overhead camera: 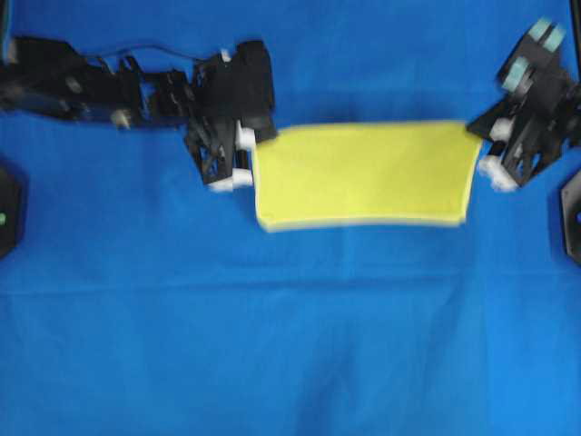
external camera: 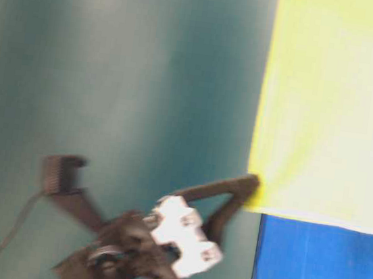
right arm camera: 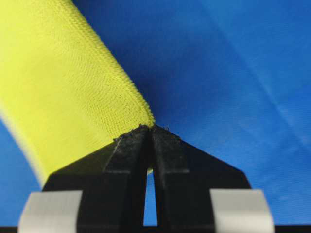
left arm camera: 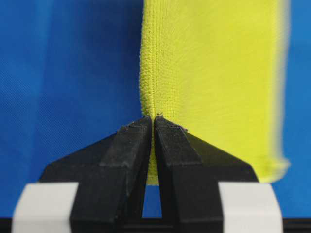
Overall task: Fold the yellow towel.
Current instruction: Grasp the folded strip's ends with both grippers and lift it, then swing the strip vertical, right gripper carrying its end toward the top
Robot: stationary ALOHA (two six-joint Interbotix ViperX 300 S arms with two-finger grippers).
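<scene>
Cloth everywhere: large blue cloth spread across the whole table, mildly creased toward the near edge, carrying everything else. Dark rounded fixtures at the left edge and the right edge, well apart from the work. Nothing between the arms but the towel.

Left gripper lying along the far-left part of the table, black fingers pressed together on the left end of the yellow towel, hem pinched between the tips in the left wrist view. Towel stretched as a wide band across the middle of the table, slightly nearer the far edge, far side taut between the two grips, near side curving with a paler hem showing along it like a second layer. In the table-level view, towel hanging as a sheet above the blue surface, lower hem clear of it there; teal wall blurred behind.

Right gripper coming in from the far-right corner, fingers clamped tight on the towel's far-right corner, weave bunched at the tips.

Broad bare blue toward the near edge and both near corners; narrower strip along the far edge behind the towel.
</scene>
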